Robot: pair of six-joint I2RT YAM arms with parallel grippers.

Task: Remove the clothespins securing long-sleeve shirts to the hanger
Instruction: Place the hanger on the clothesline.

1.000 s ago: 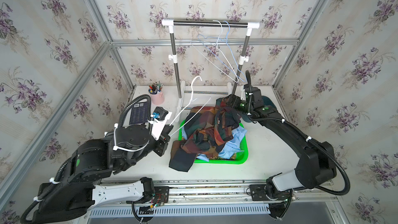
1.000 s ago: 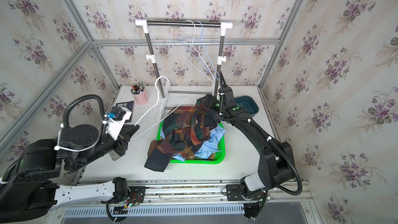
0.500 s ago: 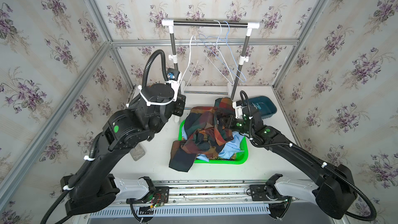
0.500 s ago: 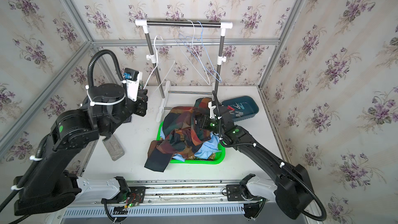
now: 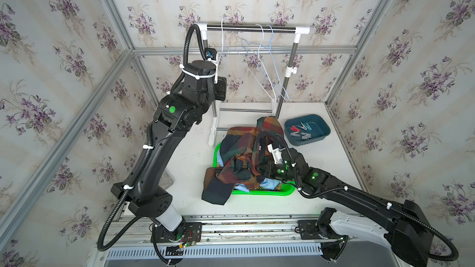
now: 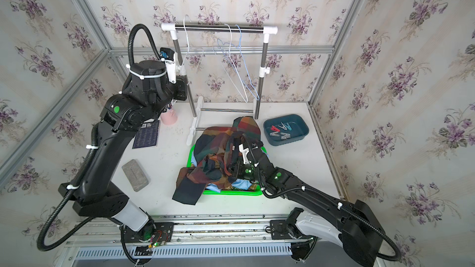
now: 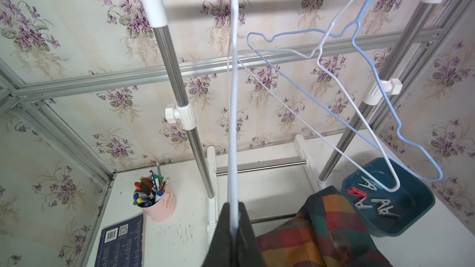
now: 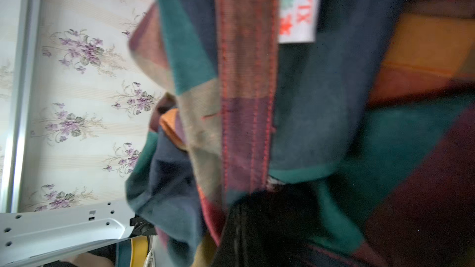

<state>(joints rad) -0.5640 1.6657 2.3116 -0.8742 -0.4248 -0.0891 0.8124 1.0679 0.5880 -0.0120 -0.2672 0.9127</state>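
Left wrist: red/teal/gry clothespins [image 7: 383, 206] in bin [image 7: 411, 227]

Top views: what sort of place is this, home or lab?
Probably a lab cell dressed as a laundry corner: wallpaper panels in an aluminium frame, a small clothes rack on a tabletop, a robot mounting rail.

The white table [image 6: 167, 155] carries a green tray [image 6: 232, 191] near its middle, and a sleeve of the dark plaid shirt [image 6: 186, 193] spills over the tray's rim onto the tabletop. A blue bin [image 6: 288, 141] stands near the far right corner. The rack's white feet [image 6: 195, 119] rest at the back, with a pink pen cup [image 6: 169, 118], a dark booklet [image 6: 146, 134] and a grey pad [image 6: 135, 175] to the left.
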